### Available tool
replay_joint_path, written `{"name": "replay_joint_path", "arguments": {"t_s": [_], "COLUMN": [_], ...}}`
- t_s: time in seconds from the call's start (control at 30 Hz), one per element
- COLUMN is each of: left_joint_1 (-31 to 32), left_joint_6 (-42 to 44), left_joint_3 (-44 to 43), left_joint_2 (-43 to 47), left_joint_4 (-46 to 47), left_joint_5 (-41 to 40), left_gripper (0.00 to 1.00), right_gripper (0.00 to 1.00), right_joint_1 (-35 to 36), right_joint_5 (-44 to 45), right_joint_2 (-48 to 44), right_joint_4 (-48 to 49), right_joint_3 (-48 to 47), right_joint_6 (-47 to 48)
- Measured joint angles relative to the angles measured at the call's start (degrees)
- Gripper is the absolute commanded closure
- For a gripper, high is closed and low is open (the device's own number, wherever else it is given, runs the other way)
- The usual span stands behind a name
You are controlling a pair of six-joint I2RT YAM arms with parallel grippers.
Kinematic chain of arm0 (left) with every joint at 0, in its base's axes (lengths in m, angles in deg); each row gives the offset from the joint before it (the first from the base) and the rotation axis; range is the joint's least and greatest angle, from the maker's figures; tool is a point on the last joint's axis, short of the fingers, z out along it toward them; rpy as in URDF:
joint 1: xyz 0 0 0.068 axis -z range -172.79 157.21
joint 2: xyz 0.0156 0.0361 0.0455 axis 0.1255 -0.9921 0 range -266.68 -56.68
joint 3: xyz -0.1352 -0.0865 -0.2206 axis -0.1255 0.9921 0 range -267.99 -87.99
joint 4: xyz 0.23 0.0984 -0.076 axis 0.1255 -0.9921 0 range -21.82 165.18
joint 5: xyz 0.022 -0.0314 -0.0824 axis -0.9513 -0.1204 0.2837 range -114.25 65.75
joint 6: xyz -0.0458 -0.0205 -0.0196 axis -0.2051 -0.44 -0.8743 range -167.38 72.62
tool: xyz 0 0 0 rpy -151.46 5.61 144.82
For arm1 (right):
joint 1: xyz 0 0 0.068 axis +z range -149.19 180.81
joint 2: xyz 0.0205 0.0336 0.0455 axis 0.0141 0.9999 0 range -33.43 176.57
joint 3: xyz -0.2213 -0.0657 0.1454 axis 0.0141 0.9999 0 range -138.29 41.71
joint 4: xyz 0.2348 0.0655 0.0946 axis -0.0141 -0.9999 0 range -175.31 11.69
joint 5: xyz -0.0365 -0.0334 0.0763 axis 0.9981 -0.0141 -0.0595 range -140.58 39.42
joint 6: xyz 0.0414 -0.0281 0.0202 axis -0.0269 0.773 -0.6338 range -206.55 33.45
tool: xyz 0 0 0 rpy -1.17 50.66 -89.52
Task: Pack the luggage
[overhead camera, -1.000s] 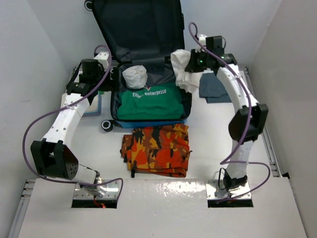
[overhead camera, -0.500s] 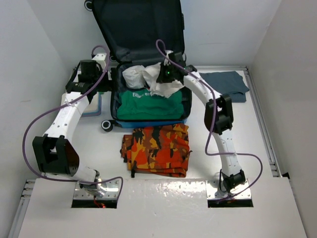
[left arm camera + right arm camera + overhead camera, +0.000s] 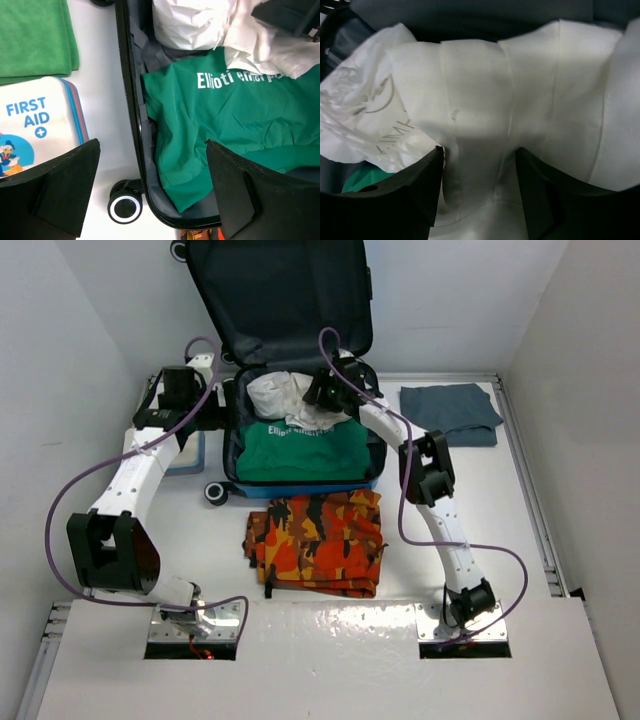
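Swinging in from the right, the right gripper [image 3: 322, 392] had lowered the white garment [image 3: 303, 412] onto the green shirt [image 3: 300, 452] inside the open luggage [image 3: 280, 300] at upper centre and was now opening to release it; the left gripper [image 3: 151, 145] gaped empty.

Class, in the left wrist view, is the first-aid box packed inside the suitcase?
No, the first-aid box lies on the table, outside the zipper rim of the suitcase.
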Motion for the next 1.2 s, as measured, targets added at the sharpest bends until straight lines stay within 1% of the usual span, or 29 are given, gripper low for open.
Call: {"name": "replay_joint_path", "arguments": {"t_s": [0.07, 0.2, 0.33, 0.37, 0.47, 0.6, 0.7, 0.77, 0.8, 0.83, 0.87, 0.9, 0.93, 1.0, 1.07, 1.1, 1.2], "left_joint_1": [0.0, 0.0, -0.1, -0.2, -1.1, -3.0, -3.3, -3.3, -3.3, -3.3, -3.3, -3.1, -2.6, -0.5, 1.9, 3.1, 5.8], "left_joint_6": [0.0, -0.2, -0.5, -0.7, -2.1, -4.8, -6.0, -6.6, -6.8, -6.9, -6.9, -7.1, -7.5, -8.9, -10.5, -11.6, -15.9], "left_joint_3": [0.1, 0.8, 2.1, 2.8, 6.5, 13.6, 22.1, 28.7, 31.6, 34.0, 35.6, 36.9, 37.5, 37.8, 37.9, 38.1, 40.9], "left_joint_2": [0.0, 0.7, 3.7, 5.1, 11.1, 20.0, 25.7, 29.2, 30.5, 31.5, 32.2, 32.6, 32.8, 32.6, 31.6, 30.0, 25.0], "left_joint_4": [0.2, 1.1, 2.1, 2.0, 2.5, 0.8, -0.4, -2.6, -3.7, -4.9, -6.1, -7.1, -8.0, -8.6, -8.9, -9.2, -9.7], "left_joint_5": [0.5, 2.3, 5.3, 6.1, 9.7, 17.6, 22.3, 24.9, 25.9, 26.7, 27.2, 27.7, 27.8, 26.8, 25.6, 24.6, 20.6], "left_gripper": [0.10, 0.10, 0.10, 0.10, 0.11, 0.14, 0.14, 0.14, 0.14, 0.14, 0.12, 0.12, 0.10, 0.10, 0.04, 0.04, 0.03], "right_gripper": [0.38, 0.32, 0.27, 0.24, 0.24, 0.22, 0.14, 0.13, 0.11, 0.11, 0.09, 0.06, 0.06, 0.03, 0.02, 0.00, 0.00], "right_joint_1": [0.2, 0.2, 0.1, 0.0, -0.7, -3.6, -6.6, -8.1, -8.6, -9.0, -9.3, -9.4, -9.3, -8.8, -7.4, -6.4, -4.1], "right_joint_5": [-0.2, -2.5, -6.3, -7.2, -9.4, -11.6, -12.4, -12.6, -12.9, -13.1, -13.4, -13.8, -14.1, -14.4, -14.4, -14.3, -13.9], "right_joint_2": [-0.9, -6.7, -17.4, -21.7, -35.9, -57.0, -68.8, -73.2, -74.8, -76.5, -77.6, -78.8, -80.1, -83.1, -86.3, -87.4, -88.3], "right_joint_4": [2.4, 4.2, 2.3, 2.1, 1.4, -1.0, -2.6, -5.1, -4.6, -5.6, -6.5, -7.3, -7.9, -9.9, -10.7, -10.4, -8.3], "right_joint_3": [2.0, 10.5, 17.2, 20.1, 28.1, 41.4, 54.4, 62.4, 66.9, 72.7, 77.2, 82.3, 86.7, 93.6, 97.7, 98.6, 99.4], "right_joint_6": [0.8, 4.1, 7.9, 8.9, 11.2, 12.0, 12.2, 12.5, 12.5, 12.4, 12.4, 12.3, 12.2, 11.6, 11.1, 10.8, 9.5]}}
